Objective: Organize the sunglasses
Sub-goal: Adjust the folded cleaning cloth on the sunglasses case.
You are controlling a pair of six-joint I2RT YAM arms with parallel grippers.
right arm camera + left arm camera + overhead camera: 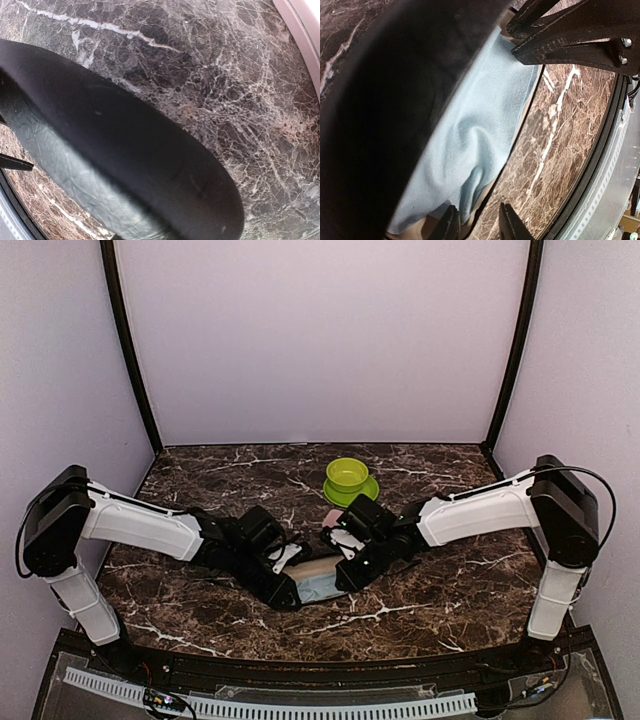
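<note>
**Top view with 2 wrist views.** The 2 arms meet near the centre of the dark marble-patterned table [450, 590]. The left arm reaches in from 9 o'clock and the right from 3 o'clock, over an open black hard case [322, 587] lined in beige, with a light-blue cloth in it. The left gripper [476, 216] sits at the case's 9 o'clock end. Its wrist view shows its 2 fingers [448, 225] narrowly apart, astride the case's rim, but we cannot tell whether they pinch it. The right gripper [343, 562] sits at the case's 3 o'clock end. Its wrist view is filled by the black lid [150, 165] and a greyish crinkled inner face. This gripper is slightly open. We cannot make out the sunglasses in any of the 3 views, since the arms and the lid cover most of the case's interior. At 12 o'clock from the case stands a green bowl [347, 474] on a green saucer [366, 492]. A small pink object [332, 516] shows between the saucer and the right gripper.
</note>
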